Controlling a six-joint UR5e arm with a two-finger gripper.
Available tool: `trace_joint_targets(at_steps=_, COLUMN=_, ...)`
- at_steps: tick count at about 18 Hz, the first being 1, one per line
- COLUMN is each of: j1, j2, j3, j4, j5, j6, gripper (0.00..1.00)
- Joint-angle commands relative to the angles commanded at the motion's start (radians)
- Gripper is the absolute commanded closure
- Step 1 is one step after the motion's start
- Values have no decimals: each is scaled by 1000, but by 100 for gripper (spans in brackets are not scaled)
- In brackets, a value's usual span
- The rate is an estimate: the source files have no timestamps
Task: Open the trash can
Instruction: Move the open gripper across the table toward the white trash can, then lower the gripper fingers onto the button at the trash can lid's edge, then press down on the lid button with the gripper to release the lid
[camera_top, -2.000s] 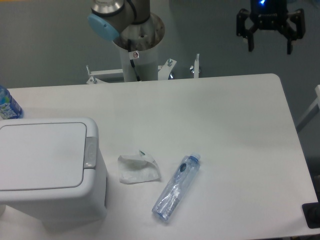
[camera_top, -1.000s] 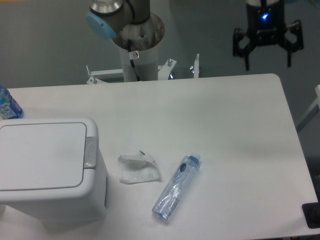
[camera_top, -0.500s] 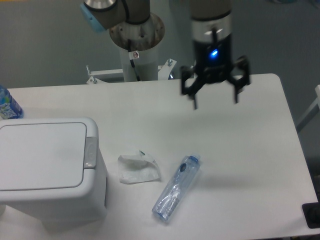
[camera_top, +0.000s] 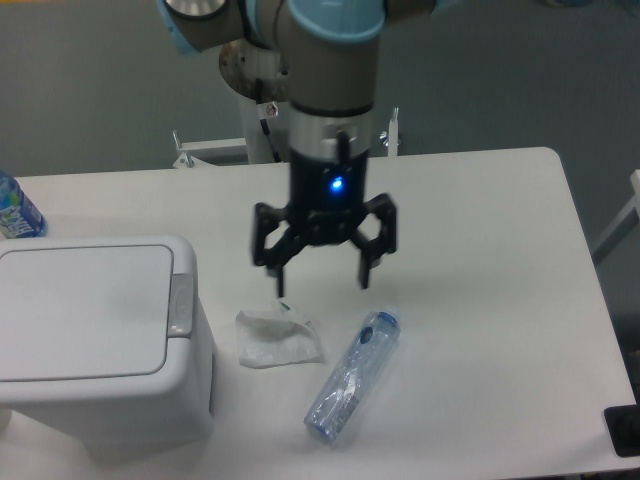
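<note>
The white trash can (camera_top: 95, 340) stands at the table's front left corner, its flat lid shut and the small grey latch tab (camera_top: 181, 304) on its right edge. My gripper (camera_top: 323, 284) hangs open over the middle of the table, fingers pointing down, to the right of the can and apart from it. Nothing is between the fingers. It hovers high above the crumpled tissue and the cap end of the bottle.
A crumpled white tissue (camera_top: 277, 337) lies right of the can. A clear plastic bottle (camera_top: 353, 376) lies on its side at the front. A blue-labelled bottle (camera_top: 15, 210) stands at the far left edge. The arm's base column (camera_top: 275, 90) rises behind the table.
The gripper has swept from above the table's far right corner down and left to the middle of the table, staying open. The can, tissue and bottle have not moved.
</note>
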Motion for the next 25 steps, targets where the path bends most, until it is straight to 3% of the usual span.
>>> trace_joint_targets(at_steps=11, j1=-60, j2=0, j3=-14, j4=0, j5=2, j6=-6, gripper=0)
trace_joint_targets(at_steps=25, j1=-72, j2=-3, j3=-43, j4=2, j5=3, j6=-6, gripper=0)
